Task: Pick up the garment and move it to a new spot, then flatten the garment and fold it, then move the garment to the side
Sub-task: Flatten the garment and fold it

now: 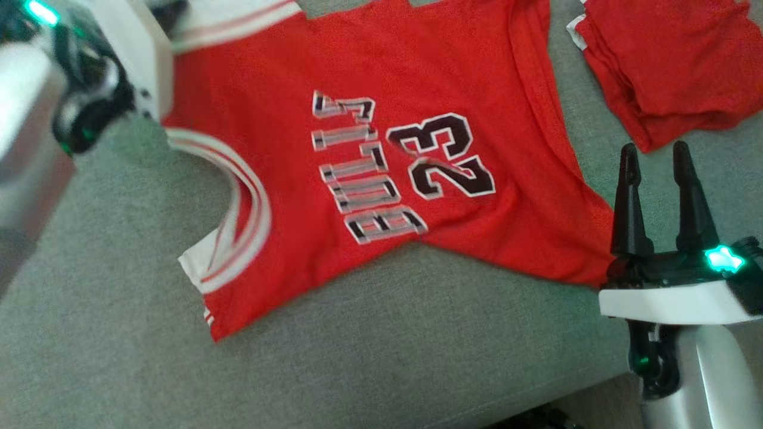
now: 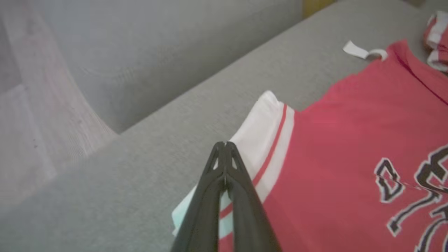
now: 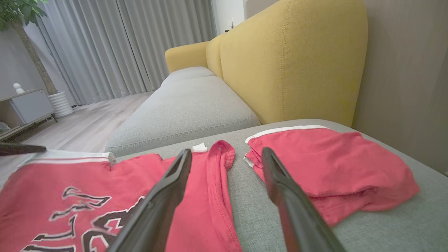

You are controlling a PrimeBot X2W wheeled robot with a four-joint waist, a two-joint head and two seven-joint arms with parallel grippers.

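**Operator:** Where was the jersey when you looked?

**Spotter:** Your jersey (image 1: 357, 119) lay spread on the grey seat cushion (image 1: 387, 345), front up, with the lettering and the 23 showing. Its white-trimmed arm and neck openings lay toward the cushion's left side and its hem toward the cushion's right side. It wasn't quite flat, as a crease ran through the number.

**Operator:** And my left gripper?

**Spotter:** Your left gripper (image 2: 225, 144) was at the cushion's far left. Its two dark fingers were pressed together at the tips, right over the white shoulder band (image 2: 259, 133) with the red stripe. I couldn't tell whether any cloth was caught between them.

**Operator:** The right one?

**Spotter:** Your right gripper (image 1: 654, 148) was at the cushion's near right edge, just beside the jersey's hem corner. Its fingers stood well apart and held nothing.

**Operator:** Anything else on that cushion?

**Spotter:** A folded red garment (image 1: 667, 59) with a white edge sat at the cushion's far right, apart from your jersey, with bare grey fabric between them. The yellow backrest (image 3: 290, 63) rose behind the cushion's far edge.
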